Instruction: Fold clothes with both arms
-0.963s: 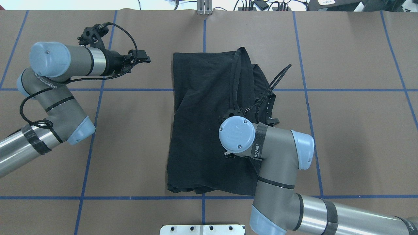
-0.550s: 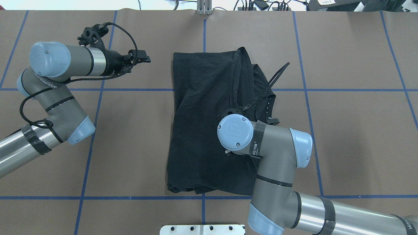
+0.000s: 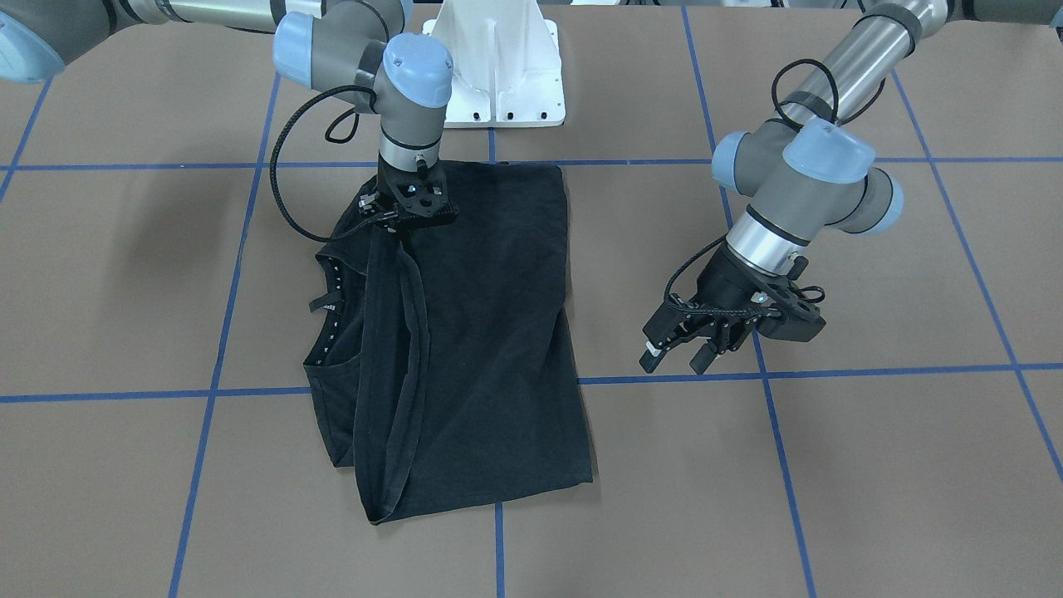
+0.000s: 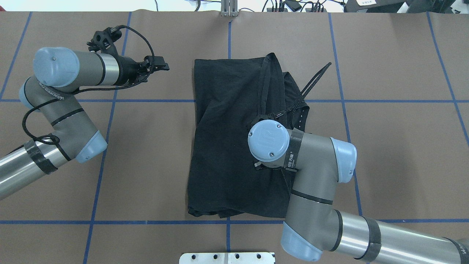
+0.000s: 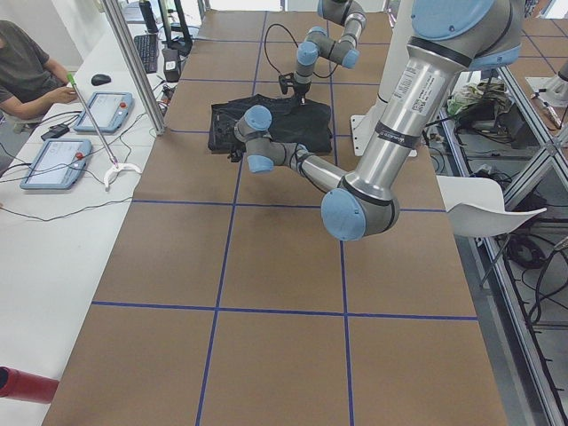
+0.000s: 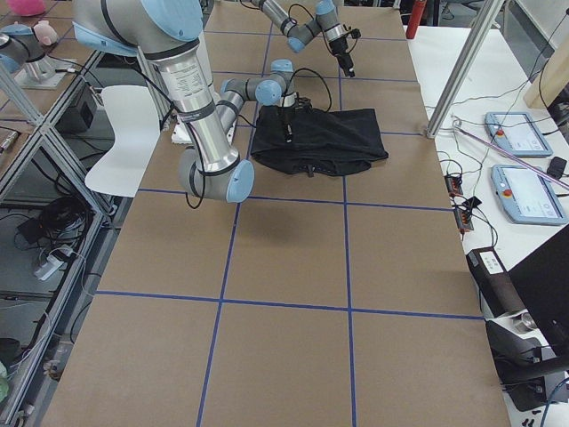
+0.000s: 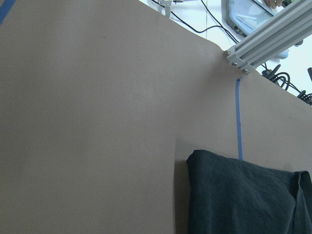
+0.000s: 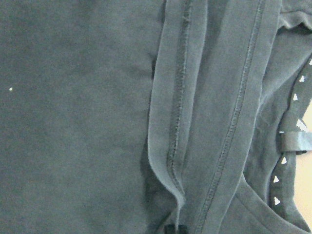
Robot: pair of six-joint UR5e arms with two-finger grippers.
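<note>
black t-shirt [image 4: 227,146], folded oblong, stitched hems.

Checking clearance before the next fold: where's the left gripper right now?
In the overhead view, the left gripper is on the left side, over the table. It is beside the T-shirt at its far-left corner, not touching it.

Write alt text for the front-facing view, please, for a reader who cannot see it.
A black T-shirt, folded lengthwise, lies on a brown table marked with blue tape lines. The right gripper points straight down at the shirt's long fold, at the end nearest the robot, its tips hidden. The left gripper hangs open over bare table beside the shirt.
</note>
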